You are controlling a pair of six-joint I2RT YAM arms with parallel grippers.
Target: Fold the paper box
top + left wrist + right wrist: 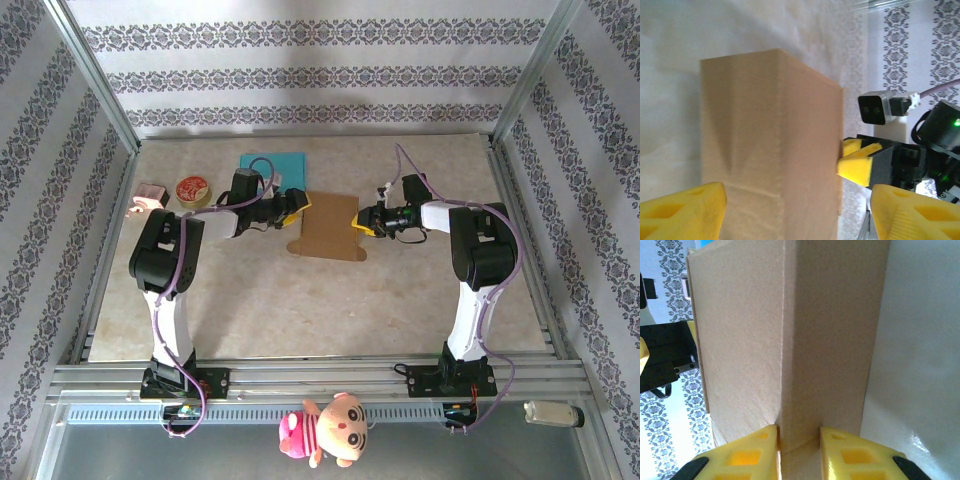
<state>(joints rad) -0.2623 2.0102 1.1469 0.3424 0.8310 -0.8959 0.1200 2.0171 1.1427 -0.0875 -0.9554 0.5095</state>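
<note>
My overhead view is bright and evenly lit from above; the arms cast only faint, short shadows on the table. The back wall at 12 o'clock looks slightly washed out. On the left wrist camera the table bleaches nearly white at 10 o'clock, and the yellow fingers of the left hand are blurred. On the right wrist camera the paper box is sharp, with sheen on the table at 4 o'clock.

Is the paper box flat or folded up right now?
Partly folded: paper box shows a raised crease, pinched by the right gripper; not a closed box.
</note>
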